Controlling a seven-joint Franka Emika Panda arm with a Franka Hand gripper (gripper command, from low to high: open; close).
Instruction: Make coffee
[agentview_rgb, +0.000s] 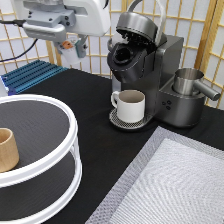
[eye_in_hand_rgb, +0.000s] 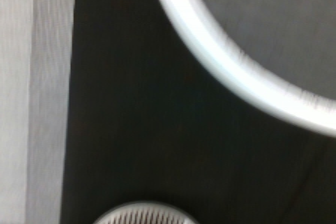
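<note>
My gripper hangs high at the exterior view's top left, well left of the coffee machine. It is shut on the small coffee pod, whose orange-brown top shows between the fingers. The machine's lid is up and its dark pod chamber is open. A white handled mug stands on the machine's round drip tray, under the spout. The wrist view shows the pod's ribbed edge.
A white two-tier turntable fills the exterior view's left, with a tan wooden cup on its top tier; its rim shows in the wrist view. A steel jug sits beside the machine. A grey mat lies at bottom right, a blue rack at left.
</note>
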